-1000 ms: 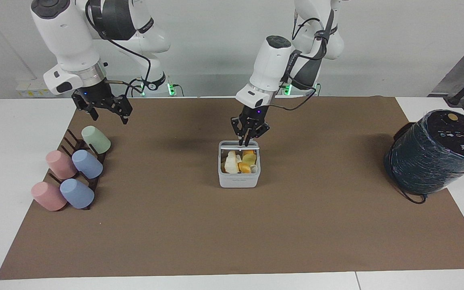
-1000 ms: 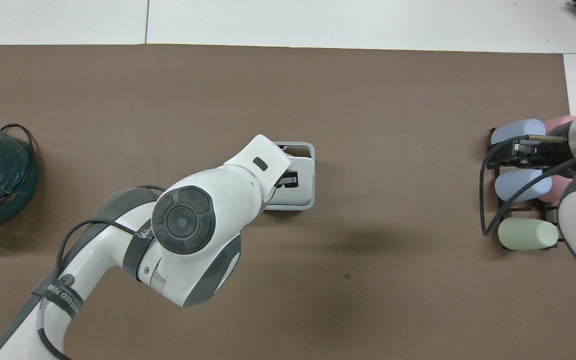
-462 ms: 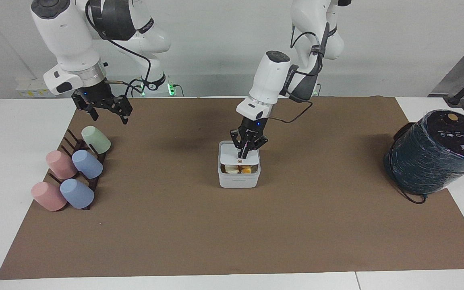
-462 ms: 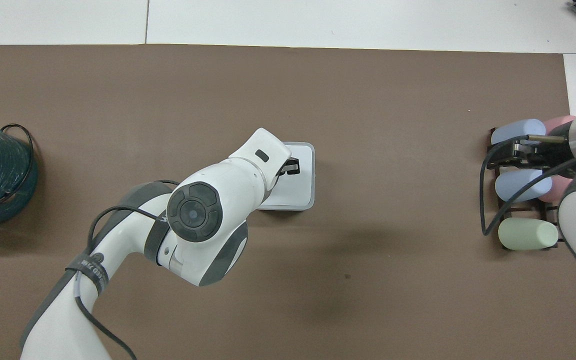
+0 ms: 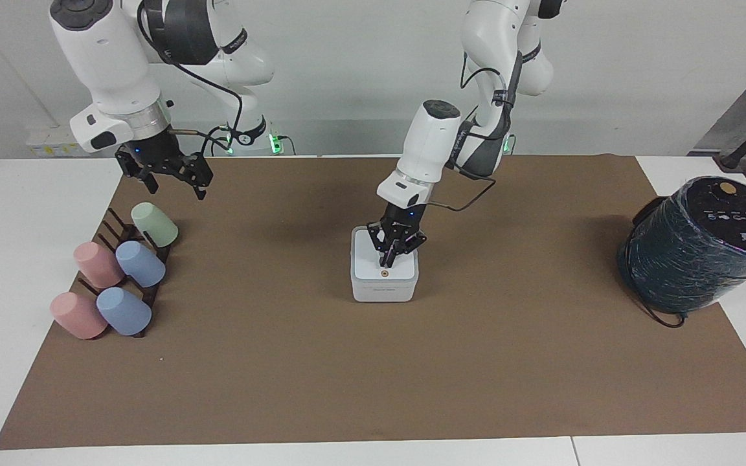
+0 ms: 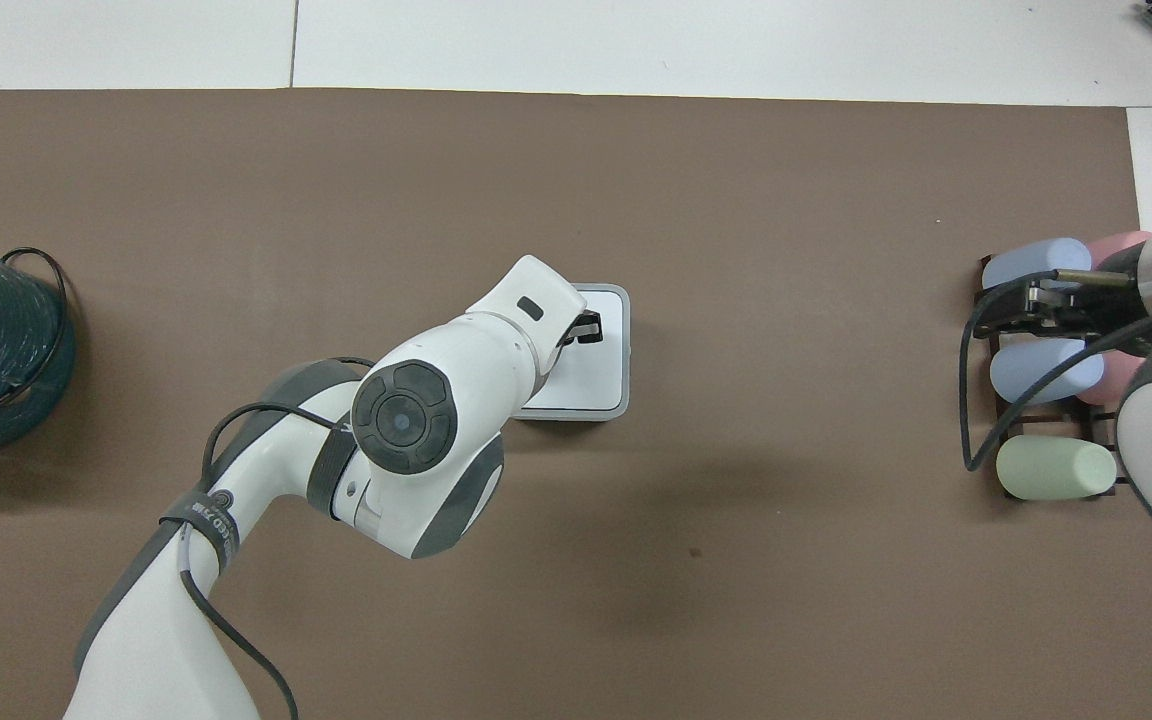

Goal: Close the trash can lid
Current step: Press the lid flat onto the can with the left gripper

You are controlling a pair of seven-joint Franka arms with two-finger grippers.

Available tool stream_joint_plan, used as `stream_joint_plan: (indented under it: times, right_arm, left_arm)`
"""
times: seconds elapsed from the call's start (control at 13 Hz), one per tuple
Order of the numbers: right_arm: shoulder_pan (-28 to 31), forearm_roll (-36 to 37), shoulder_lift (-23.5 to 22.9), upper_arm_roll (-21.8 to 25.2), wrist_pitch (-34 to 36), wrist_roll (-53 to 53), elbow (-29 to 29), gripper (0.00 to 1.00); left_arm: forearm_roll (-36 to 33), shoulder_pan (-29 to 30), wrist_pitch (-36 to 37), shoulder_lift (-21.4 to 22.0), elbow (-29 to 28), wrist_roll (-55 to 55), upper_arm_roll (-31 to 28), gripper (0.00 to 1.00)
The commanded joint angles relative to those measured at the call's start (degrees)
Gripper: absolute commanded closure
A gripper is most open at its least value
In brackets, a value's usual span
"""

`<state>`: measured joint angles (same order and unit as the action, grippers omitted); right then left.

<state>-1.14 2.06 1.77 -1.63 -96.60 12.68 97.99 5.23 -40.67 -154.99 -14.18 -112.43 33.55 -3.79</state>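
Note:
The small white trash can (image 5: 384,291) stands in the middle of the brown mat. Its lid (image 5: 366,259) lies flat on it, with the orange-brown dot near the edge farthest from the robots, and the contents are hidden. My left gripper (image 5: 386,263) is shut, its tips down on the lid's top. In the overhead view the left arm covers part of the lid (image 6: 598,375), and the gripper (image 6: 586,329) shows over it. My right gripper (image 5: 175,188) is open and empty and waits over the cup rack.
A dark rack (image 5: 128,234) with several pastel cups lies at the right arm's end of the table. A large dark plastic-wrapped cylinder (image 5: 703,243) with a cable stands at the left arm's end. The brown mat (image 5: 373,375) covers the table.
The lid has swung from half-open down flat onto the trash can, and the contents no longer show. My left gripper followed it down and away from the robots. The right arm has not moved.

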Motion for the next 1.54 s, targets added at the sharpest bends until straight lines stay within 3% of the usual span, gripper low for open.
stream_joint_plan:
  times: [0.0,0.31,0.92,1.46]
  right_arm:
    - [0.6,0.0,1.1,-0.3,-0.1,-1.1,1.0,0.0]
    - [0.6,0.0,1.1,-0.3,-0.1,-1.2,1.0,0.0]
    - [0.6,0.0,1.1,-0.3,-0.1,-1.1,1.0,0.0]
    - [0.5,0.0,1.1,-0.3,-0.1,-1.1,1.0,0.0]
  left_arm:
    - [0.7,0.6,1.1,-2.3,2.9,-0.1,0.3,0.83]
    - [0.7,1.4,10.6,-3.4,10.0,0.0,0.2,0.83]
    - [0.9,1.3,5.9,-3.8,5.6,-0.6,0.2,0.83]
    - [0.8,1.3,6.9,-5.0,6.5,-0.5,0.2,0.83]
